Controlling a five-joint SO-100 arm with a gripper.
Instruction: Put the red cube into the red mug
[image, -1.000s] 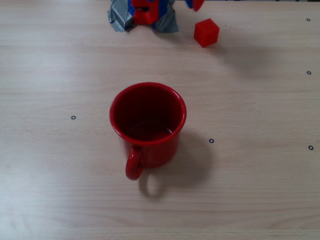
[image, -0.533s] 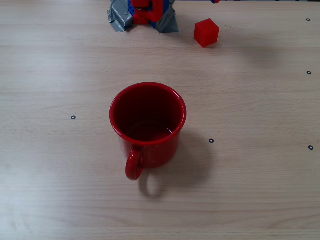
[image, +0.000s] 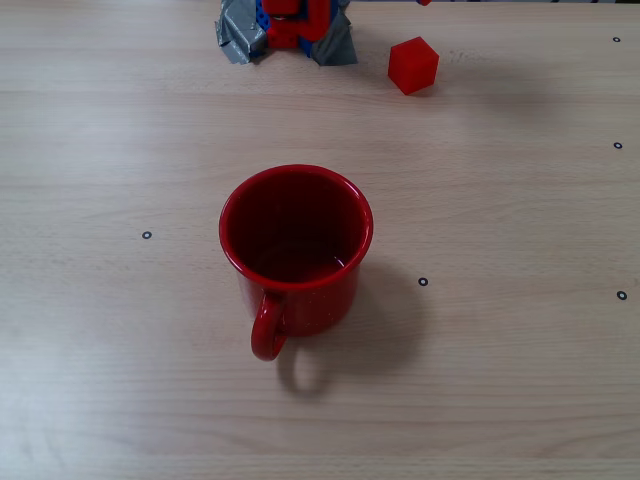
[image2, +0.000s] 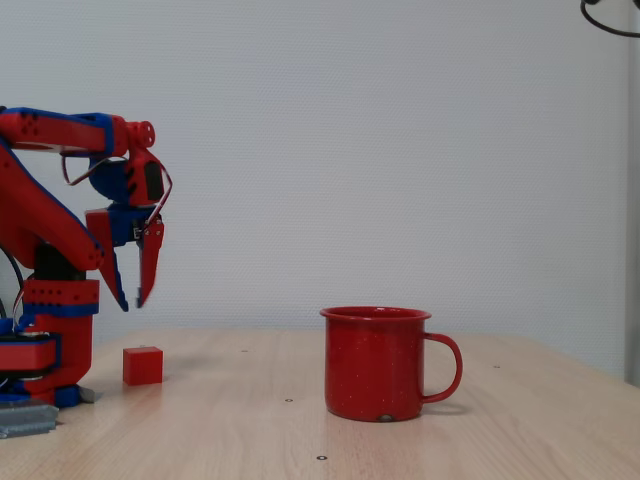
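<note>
On the desk (image: 520, 380): one arm, one mug, one cube.
One red-and-blue arm (image2: 45, 250) hangs its jaws (image2: 135, 285), slightly parted and empty, above the one red cube (image2: 143, 365) near its base; one red mug (image: 296, 256) stands upright, well apart. Best descend straight, straddling the cube squarely before closing.

We see the claw (image2: 133, 300) hanging almost closed, tips down, above the red cube (image2: 143, 365) on the desk (image2: 300, 430). The red mug (image2: 378, 362) stands well apart, handle pointing right.
</note>
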